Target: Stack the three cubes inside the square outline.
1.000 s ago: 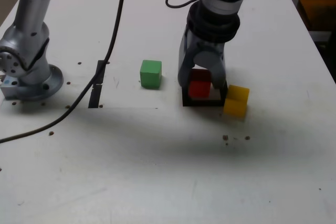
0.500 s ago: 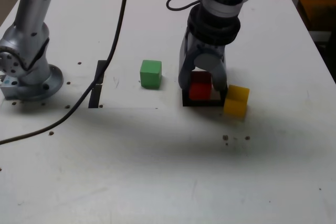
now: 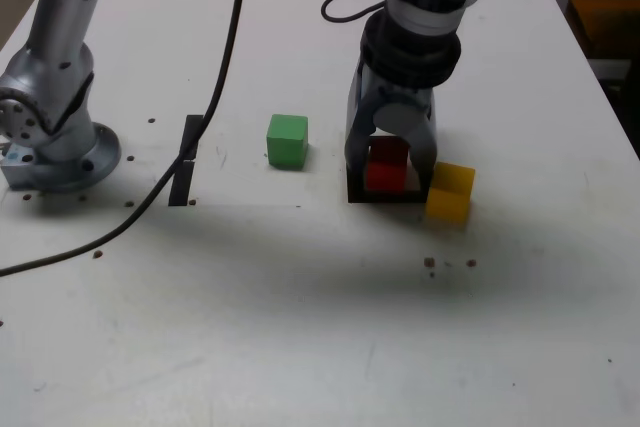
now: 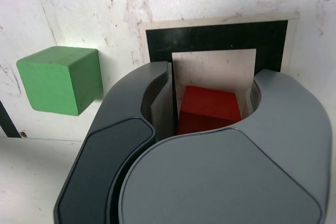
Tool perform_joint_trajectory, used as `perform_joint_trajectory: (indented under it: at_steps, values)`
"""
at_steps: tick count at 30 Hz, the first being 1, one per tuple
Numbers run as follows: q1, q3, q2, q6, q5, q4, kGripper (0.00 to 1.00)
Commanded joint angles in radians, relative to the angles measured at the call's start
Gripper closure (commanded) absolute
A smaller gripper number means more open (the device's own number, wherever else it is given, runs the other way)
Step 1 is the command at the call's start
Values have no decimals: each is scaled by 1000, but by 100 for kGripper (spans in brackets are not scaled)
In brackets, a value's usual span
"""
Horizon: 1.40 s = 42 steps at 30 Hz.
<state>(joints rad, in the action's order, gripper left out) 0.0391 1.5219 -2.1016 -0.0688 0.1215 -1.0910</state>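
Ext. view: white bench (image 3: 230, 317) carries the lot. Green cube (image 3: 288, 142) at L of the fingers (image 3: 424, 147), well apart from the sq. outline (image 3: 388, 197). Yellow cube (image 3: 450, 193) just R of the fingers, by the outline's near R corner; it hides that corner, so it sits close in on that side. Can't tell whether yellow touches the R finger.

Further L: straight blk strip (image 3: 181, 184), w/ dark cable (image 3: 150, 187) running over it, from the far side down to the near L. Beyond that, at the L edge, a silvery round-based stand (image 3: 68, 162). Small dk. spots on the bench, incl. a few near side of yellow. Arm (image 3: 425, 12) comes in from the far side, over the outline, w/ a thin cable loop (image 3: 345, 5) at its L; arm covers the outline's far part.

Red cube (image 3: 387, 165) lies betw. the two fingers, w/in the outline as seen; its near face shows in ext. view, w/ the outline's near bar in front. Wrist view: fingers stand a bit apart, one each side of red, slim gaps showing at its sides; no firm grip seen. Red's lower part is hidden by the gripper body (image 4: 215, 182), so can't tell if it rests flat. Green shows outside the fingers, apart from them.
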Motion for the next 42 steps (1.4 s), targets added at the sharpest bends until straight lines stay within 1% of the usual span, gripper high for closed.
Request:
perform_joint_trajectory:
  at_steps: [1, 6, 10, 18, 24, 27, 31, 36, 42]
  values:
    - [-8, -6, 1, 1, -5, -1, 35]
    - [-22, -17, 22, -6, -28, -13, 33]
    - [-28, -19, 53, -20, -48, -38, 33]
    - [-26, 5, 146, -56, -91, -130, 30]
    - [13, 99, 182, -55, -109, -197, 28]
    - [47, 181, 170, -45, -109, -230, 28]
    - [83, 268, 142, -31, -98, -257, 28]
    - [120, 349, 95, -16, -68, -277, 28]
    - [140, 373, 46, -5, -35, -288, 28]
